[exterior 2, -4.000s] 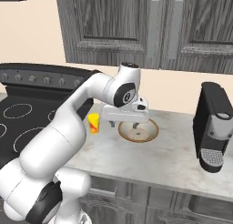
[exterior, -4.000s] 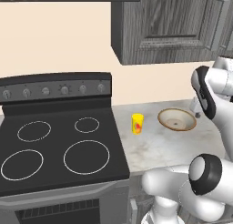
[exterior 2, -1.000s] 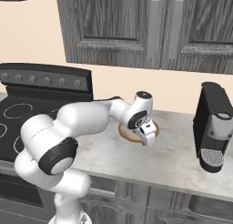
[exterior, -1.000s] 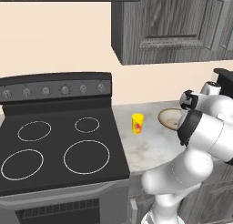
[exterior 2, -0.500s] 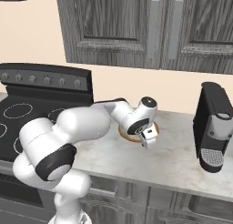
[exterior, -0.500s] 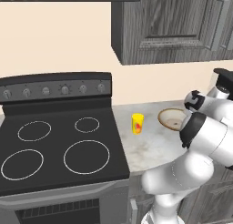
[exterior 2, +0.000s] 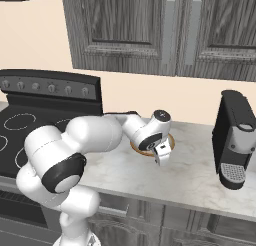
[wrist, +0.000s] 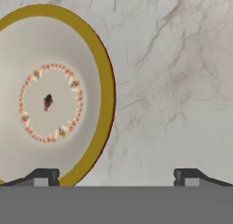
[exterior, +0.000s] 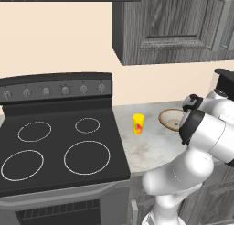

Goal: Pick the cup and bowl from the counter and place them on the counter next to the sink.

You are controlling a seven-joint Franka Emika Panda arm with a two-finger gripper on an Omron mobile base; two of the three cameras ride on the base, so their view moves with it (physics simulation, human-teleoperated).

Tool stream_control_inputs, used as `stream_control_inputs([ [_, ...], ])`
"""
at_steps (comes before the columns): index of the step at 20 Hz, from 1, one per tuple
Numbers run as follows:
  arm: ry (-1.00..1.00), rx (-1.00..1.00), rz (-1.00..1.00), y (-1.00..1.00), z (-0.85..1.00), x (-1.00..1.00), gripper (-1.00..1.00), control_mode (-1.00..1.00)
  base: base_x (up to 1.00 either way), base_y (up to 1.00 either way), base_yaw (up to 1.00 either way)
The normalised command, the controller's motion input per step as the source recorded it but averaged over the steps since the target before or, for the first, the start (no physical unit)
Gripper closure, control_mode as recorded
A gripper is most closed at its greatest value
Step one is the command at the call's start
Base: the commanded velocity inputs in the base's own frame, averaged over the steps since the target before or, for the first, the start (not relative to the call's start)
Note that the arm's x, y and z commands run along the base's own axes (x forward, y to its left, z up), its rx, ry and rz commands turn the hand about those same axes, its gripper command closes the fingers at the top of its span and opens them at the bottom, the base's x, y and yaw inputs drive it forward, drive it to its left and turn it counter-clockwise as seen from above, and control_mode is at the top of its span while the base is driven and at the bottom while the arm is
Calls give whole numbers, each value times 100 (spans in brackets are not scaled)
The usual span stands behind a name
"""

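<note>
Bright even rendered light, faint shadows (hand view slightly soft).

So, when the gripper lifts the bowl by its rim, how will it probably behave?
The bowl looks rigid, like glazed ceramic, so it should keep its shape. It is wide and shallow, so a grip on one edge may let it tilt. The open gripper straddles the rim, and the smooth finish might be slippery.

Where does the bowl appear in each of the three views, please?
Left base view: the bowl lies at the right on the counter, partly behind the arm, right of the cup.
Right base view: at the centre, the bowl shows under the arm, beside the gripper.
Hand view: the bowl takes the left half.
Shared landmark: the marbled counter.
</note>
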Motion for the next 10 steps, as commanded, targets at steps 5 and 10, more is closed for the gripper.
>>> stream_control_inputs([
  [5,0,0,-7,0,-12,25,-100,-100,0,0,0],
  [10,0,0,-6,0,-6,18,-100,-100,0,0,0],
])
